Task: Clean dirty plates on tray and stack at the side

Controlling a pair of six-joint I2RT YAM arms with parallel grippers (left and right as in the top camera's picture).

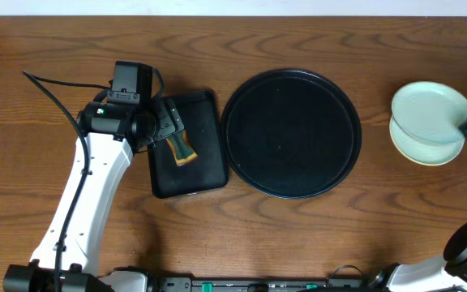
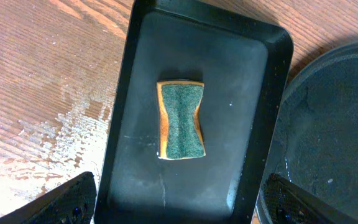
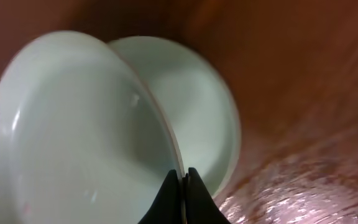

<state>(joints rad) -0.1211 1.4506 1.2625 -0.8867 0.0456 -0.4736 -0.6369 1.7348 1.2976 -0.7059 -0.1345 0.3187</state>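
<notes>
two plates (image 1: 428, 126) show from overhead one above the other, to the right of the round tray (image 1: 290, 134) and well apart from its rim. a pale mint one is held in the air, set a little off a pale yellowish one beneath. we cannot tell whether a third lies under them. the right claw (image 3: 183, 186) is at the side of the plates farthest from the round tray, and in its own wrist view we see its two dark fingertips pressed together on the thin rim of the upper plate (image 3: 73, 137). a second pale plate shows just behind that one. we cannot tell whether the upper plate is held flat or tipped up. left of the round tray, just beside its rim, lies the rectangular tray (image 2: 253, 93). a sponge (image 2: 181, 121) sits near its middle, green scouring face up with an orange-yellow edge. the left claw (image 2: 179, 208) hangs above this rectangular tray with its jaws spread wide, one fingertip at each lower corner of its wrist view. it holds nothing and is clear of the sponge.
</notes>
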